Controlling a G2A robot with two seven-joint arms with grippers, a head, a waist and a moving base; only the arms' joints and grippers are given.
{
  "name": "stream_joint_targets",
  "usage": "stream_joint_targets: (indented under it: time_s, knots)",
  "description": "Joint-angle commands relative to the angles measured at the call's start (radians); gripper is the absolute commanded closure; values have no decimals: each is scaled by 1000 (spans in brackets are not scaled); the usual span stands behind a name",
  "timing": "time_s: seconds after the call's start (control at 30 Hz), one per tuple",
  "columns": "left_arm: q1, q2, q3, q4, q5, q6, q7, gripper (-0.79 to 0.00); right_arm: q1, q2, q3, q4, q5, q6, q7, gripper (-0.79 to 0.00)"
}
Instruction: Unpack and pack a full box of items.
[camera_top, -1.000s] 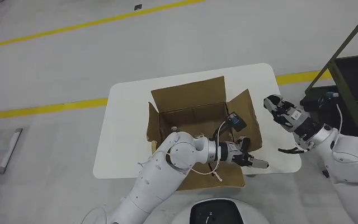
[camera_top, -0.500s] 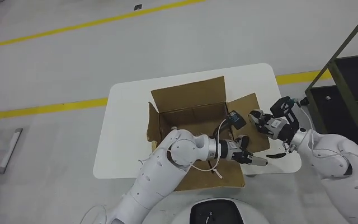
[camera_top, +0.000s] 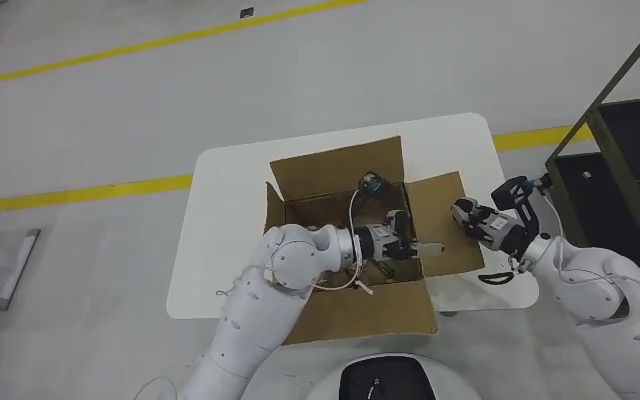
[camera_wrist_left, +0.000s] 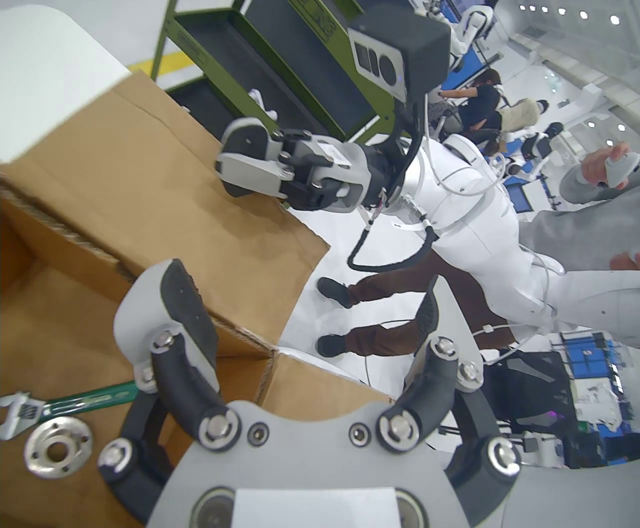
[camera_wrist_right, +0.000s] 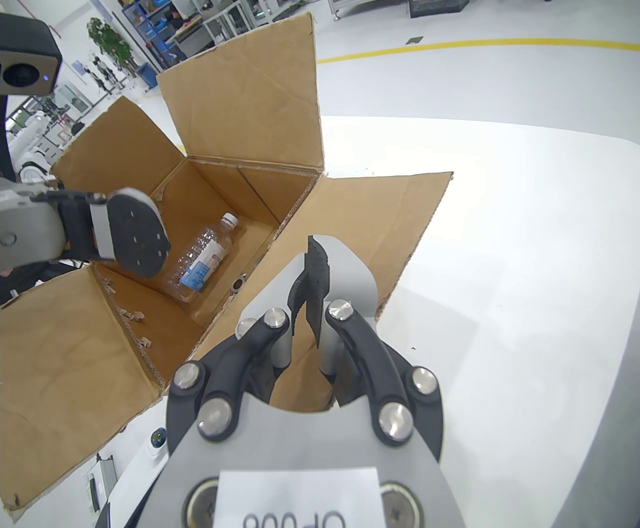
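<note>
The left pincer (camera_wrist_left: 305, 280) is spread wide with nothing between its pads; it hangs over the right inner side of the box (camera_top: 340, 172), near the rim. Below it, on the box floor, lie a green-handled wrench (camera_wrist_left: 75, 400) and, just beside it, a round metal flange (camera_wrist_left: 57, 445). A clear bottle (camera_wrist_right: 202, 262) with a white cap lies on its side on the same floor, close to a wall. The right pincer (camera_wrist_right: 312, 265) is pressed together with nothing seen in it. It sits at the outer edge of the box's right flap (camera_wrist_right: 360, 220), which is folded outward; whether it touches the cardboard I cannot tell. The far flap stands upright and the near one lies outward. The two pincers are near each other, apart, with the flap's fold between them. The box stands in the middle of the white table (camera_top: 225, 240)
</note>
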Motion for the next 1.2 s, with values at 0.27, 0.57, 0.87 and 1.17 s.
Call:
stream_joint_targets:
  time_s: [0.27, 0.57, 0.87, 1.17]
  knots:
    - [164, 74, -280, -223, 284, 146, -78, -785, -17, 3, -11, 0, -31, -29, 1, 0]
    - [273, 114, -382, -359, 568, 206, -222, -785, -15, 2, -35, 25, -33, -31, -13, 0]
    - [319, 125, -358, -391, 790, 282, -262, -785, -16, 3, -38, 31, -28, -33, -21, 0]
    - [302, 117, -316, -431, 690, 272, -214, -785, -41, 5, -4, -18, -21, -63, -107, 0]
